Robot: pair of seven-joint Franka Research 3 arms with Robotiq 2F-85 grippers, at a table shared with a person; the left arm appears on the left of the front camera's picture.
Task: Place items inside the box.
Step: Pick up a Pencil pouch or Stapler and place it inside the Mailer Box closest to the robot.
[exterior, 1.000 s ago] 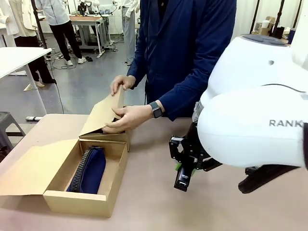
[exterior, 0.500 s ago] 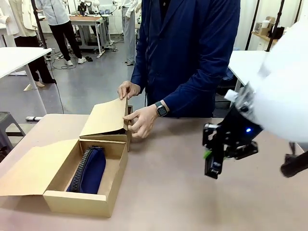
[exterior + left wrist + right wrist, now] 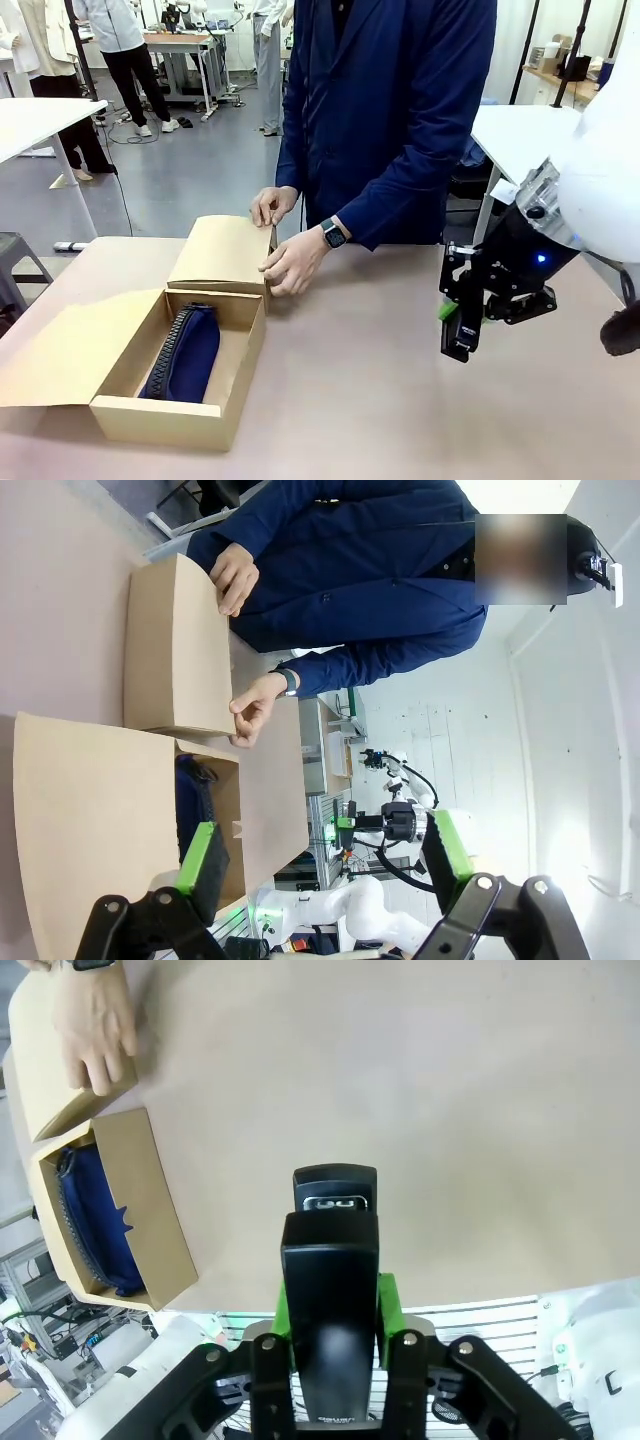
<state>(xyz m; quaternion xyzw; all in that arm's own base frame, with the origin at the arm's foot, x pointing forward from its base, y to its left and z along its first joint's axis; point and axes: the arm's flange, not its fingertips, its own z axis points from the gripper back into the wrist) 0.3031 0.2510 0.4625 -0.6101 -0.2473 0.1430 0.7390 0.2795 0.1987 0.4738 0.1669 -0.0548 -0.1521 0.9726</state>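
Note:
An open cardboard box (image 3: 243,352) stands at the table's left front, with a navy zippered pouch (image 3: 185,355) lying inside. My right gripper (image 3: 458,318) hangs above the table's right side, shut on a black stapler (image 3: 464,337) that points downward. In the right wrist view the stapler (image 3: 332,1260) sits clamped between the green pads (image 3: 388,1310), well away from the box (image 3: 165,1215) and the pouch (image 3: 85,1210). My left gripper (image 3: 325,855) is open with nothing between its pads, looking toward the box (image 3: 90,820).
Behind the open box, a person in a navy coat presses the lid of a second cardboard box (image 3: 220,255) flat with both hands (image 3: 292,262). Bare table (image 3: 350,400) stretches between the boxes and my right gripper.
My right gripper has carried the stapler rightward, away from the boxes. The person has pushed the second box's raised lid down flat.

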